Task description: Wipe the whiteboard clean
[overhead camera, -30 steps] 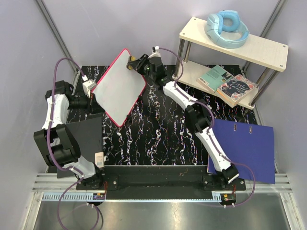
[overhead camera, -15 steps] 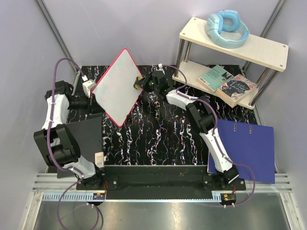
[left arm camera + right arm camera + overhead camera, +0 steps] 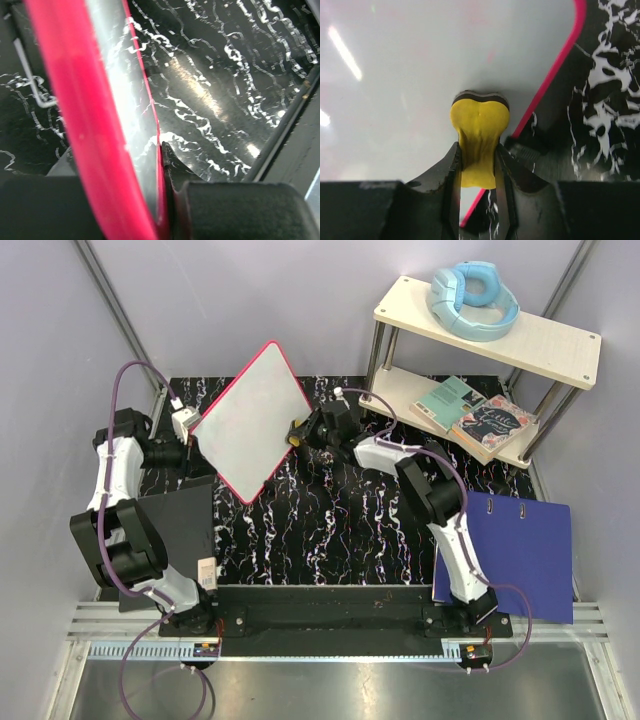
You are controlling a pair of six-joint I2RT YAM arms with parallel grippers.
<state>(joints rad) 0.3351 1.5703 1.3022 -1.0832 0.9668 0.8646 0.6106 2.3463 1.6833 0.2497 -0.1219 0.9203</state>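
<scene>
The whiteboard (image 3: 250, 420), white with a red-pink rim, is held up tilted over the black marbled table. My left gripper (image 3: 195, 437) is shut on its left corner. In the left wrist view the rim (image 3: 90, 125) fills the left side, pinched at my left gripper (image 3: 161, 200). My right gripper (image 3: 303, 430) is shut on a yellow eraser (image 3: 295, 433) at the board's lower right edge. In the right wrist view the eraser (image 3: 479, 130) presses its dark pad against the white surface (image 3: 420, 75), squeezed in my right gripper (image 3: 477, 165). I see no marks on the board.
A two-level shelf (image 3: 560, 345) stands at the back right with blue headphones (image 3: 472, 298) on top and books (image 3: 475, 415) below. A blue folder (image 3: 520, 550) lies at the right, a black flat panel (image 3: 185, 525) at the left.
My right gripper has drawn the eraser from the board's top corner down along its right edge. The board's right corner has swung further out. The left gripper has kept its hold.
</scene>
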